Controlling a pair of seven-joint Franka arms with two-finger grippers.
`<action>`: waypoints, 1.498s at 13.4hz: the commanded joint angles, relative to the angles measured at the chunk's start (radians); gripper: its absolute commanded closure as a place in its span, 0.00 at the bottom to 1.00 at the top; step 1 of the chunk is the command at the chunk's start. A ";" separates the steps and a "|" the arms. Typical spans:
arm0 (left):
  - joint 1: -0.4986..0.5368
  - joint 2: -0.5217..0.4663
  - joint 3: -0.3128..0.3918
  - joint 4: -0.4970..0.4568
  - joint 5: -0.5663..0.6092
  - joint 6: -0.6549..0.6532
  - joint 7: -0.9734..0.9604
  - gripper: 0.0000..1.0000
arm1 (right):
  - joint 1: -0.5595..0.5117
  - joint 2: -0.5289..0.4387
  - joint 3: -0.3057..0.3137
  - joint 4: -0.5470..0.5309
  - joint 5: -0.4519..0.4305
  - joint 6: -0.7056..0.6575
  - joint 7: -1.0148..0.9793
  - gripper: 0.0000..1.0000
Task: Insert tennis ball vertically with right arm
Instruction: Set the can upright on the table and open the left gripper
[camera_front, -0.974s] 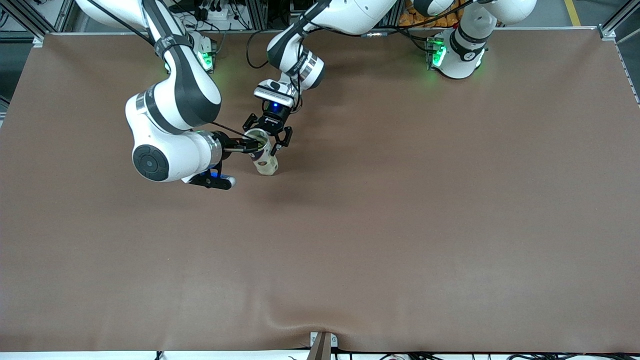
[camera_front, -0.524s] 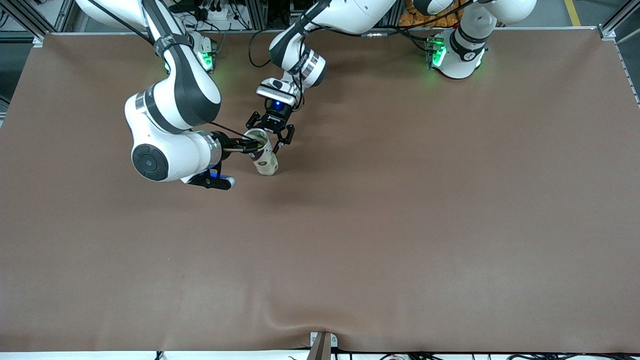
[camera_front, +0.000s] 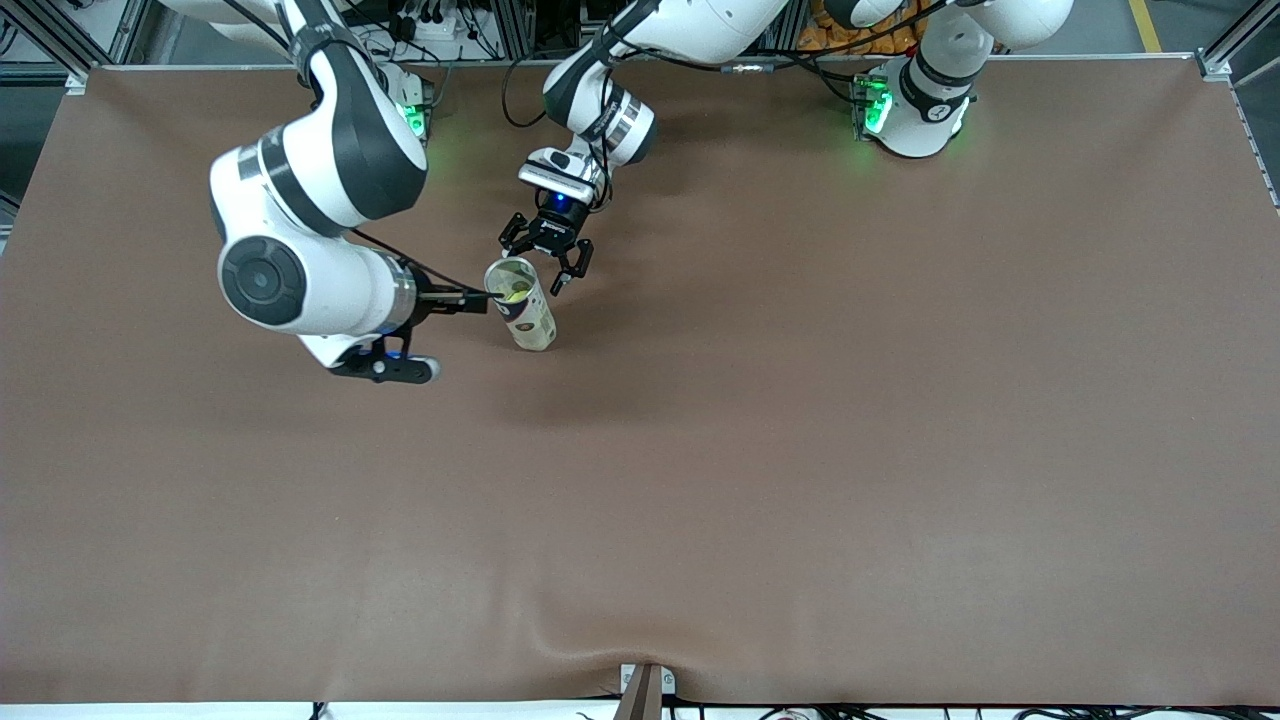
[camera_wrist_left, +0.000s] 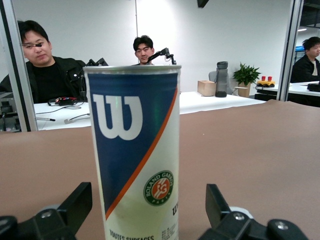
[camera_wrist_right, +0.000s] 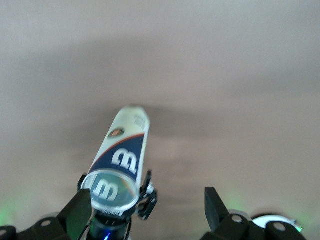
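Observation:
A Wilson tennis-ball can (camera_front: 527, 315) stands upright on the brown table. Its open mouth shows a yellow-green tennis ball (camera_front: 513, 292) inside. My right gripper (camera_front: 478, 298) is open and empty, higher than the can's mouth on the side toward the right arm's end. In the right wrist view the can (camera_wrist_right: 122, 150) lies below the right gripper (camera_wrist_right: 147, 210). My left gripper (camera_front: 545, 257) is open and is just short of the can. In the left wrist view the can (camera_wrist_left: 135, 150) stands beyond the fingers of the left gripper (camera_wrist_left: 147, 210).
The brown mat (camera_front: 800, 450) covers the whole table. Both arm bases (camera_front: 905, 110) stand along the table's edge farthest from the front camera. People sit at desks past the table in the left wrist view.
My right gripper has drawn back from the can's mouth toward the right arm's end, and its arm has risen. The ball now sits in the can. My left gripper has backed slightly off the can.

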 joint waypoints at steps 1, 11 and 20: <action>-0.004 -0.060 -0.019 -0.057 -0.057 -0.012 -0.012 0.00 | -0.060 -0.015 0.007 0.050 -0.059 0.002 -0.108 0.00; -0.004 -0.213 -0.167 -0.066 -0.498 -0.012 0.253 0.00 | -0.356 -0.151 0.007 0.049 -0.159 0.000 -0.517 0.00; 0.002 -0.420 -0.179 0.001 -1.035 -0.012 0.674 0.00 | -0.440 -0.240 0.007 -0.014 -0.213 0.089 -0.671 0.00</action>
